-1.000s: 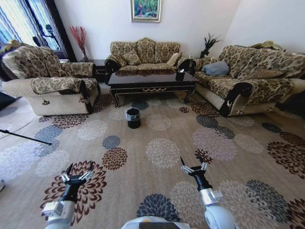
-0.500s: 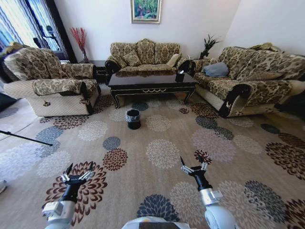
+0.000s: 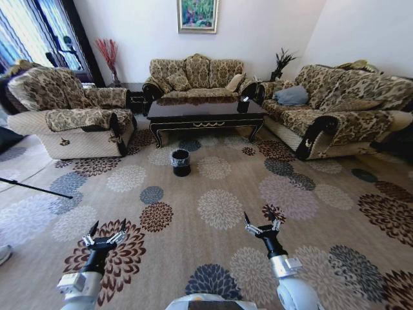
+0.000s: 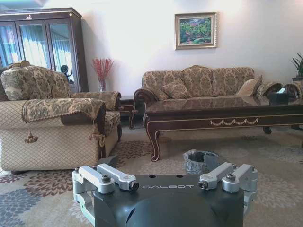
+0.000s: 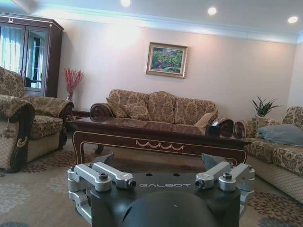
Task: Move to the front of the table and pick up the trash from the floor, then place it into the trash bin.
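The table (image 3: pixel 206 114) stands far off, in front of the sofa (image 3: pixel 197 76). The trash bin (image 3: pixel 181 161) sits on the carpet (image 3: pixel 219 206) just near of the table, a bit left. No trash can be made out on the floor (maybe too small). The left gripper (image 3: pixel 104 239) and right gripper (image 3: pixel 261 228) hover low and near, jaws spread, holding nothing.

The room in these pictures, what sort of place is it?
Most likely a home living room. Three patterned sofas stand around a dark wooden coffee table on a flower-patterned carpet, with a framed painting on the wall. A small black trash bin stands before the table.
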You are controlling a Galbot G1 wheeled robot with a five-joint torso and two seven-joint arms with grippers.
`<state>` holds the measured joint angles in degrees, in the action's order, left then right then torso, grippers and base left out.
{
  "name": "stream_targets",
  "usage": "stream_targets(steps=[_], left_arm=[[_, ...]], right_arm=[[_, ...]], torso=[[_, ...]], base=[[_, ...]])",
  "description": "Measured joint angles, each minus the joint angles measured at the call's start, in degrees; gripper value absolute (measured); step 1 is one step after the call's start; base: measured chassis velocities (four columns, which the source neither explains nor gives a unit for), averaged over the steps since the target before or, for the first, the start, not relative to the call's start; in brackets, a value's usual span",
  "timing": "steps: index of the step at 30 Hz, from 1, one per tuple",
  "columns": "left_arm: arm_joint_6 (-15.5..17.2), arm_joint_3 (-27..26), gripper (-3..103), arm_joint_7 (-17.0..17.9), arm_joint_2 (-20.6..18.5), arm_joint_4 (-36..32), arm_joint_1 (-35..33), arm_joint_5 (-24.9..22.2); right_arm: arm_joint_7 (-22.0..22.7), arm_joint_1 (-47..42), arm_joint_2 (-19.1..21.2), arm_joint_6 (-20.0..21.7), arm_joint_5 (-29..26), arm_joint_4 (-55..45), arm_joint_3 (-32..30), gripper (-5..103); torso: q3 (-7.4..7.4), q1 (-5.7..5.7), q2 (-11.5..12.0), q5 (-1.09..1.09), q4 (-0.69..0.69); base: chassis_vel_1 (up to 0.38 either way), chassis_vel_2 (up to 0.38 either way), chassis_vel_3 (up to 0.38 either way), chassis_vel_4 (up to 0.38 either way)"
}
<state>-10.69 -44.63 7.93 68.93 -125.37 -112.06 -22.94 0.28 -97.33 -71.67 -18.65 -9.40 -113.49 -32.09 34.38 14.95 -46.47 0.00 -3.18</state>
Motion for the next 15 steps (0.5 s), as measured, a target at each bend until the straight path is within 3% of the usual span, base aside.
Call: stream_targets(steps=[15], left_arm=[[0.00,0.00,100,0.00,0.00,0.00,0.00,0.00]], right_arm=[[0.00,0.00,0.00,0.00,0.00,0.00,0.00,100]], torso=[[2.13,1.66,-3.78,0.00,0.00]], base=[[0.000,0.000,0.000,0.000]])
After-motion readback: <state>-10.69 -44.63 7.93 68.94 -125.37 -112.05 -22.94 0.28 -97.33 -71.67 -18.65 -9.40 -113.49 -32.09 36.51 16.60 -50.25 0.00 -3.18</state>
